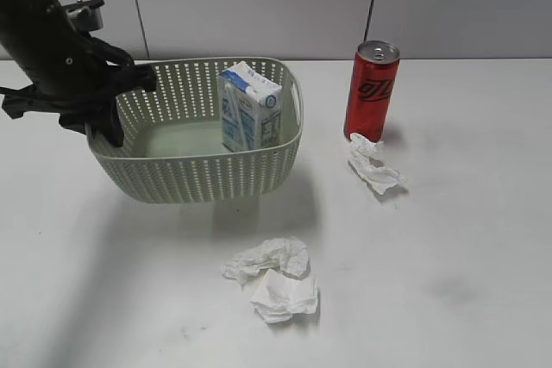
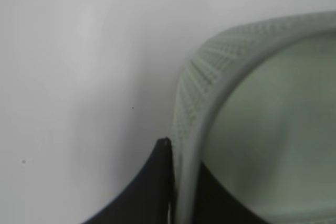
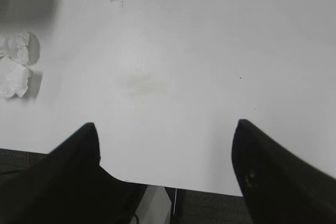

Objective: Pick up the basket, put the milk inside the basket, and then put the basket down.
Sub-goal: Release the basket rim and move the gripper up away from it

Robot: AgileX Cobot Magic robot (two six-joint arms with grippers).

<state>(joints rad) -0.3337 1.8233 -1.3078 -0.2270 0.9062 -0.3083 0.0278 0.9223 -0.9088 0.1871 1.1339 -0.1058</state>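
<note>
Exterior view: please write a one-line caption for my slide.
Left gripper holds the basket by its rim, milk upright inside, red can and crumpled tissues nearby.

The left arm (image 1: 39,36) is matte black, a thick rounded limb widening into blocky, angular housings near its claw (image 1: 116,105). A small silver-grey metal fitting (image 1: 84,13) sits on top of it (its detail is too small to read). In the right wrist view, the right claw (image 3: 165,153) shows 2 black fingers (image 3: 84,150), broad at the base and tapering to blunt rounded tips, plain and unmarked.
</note>
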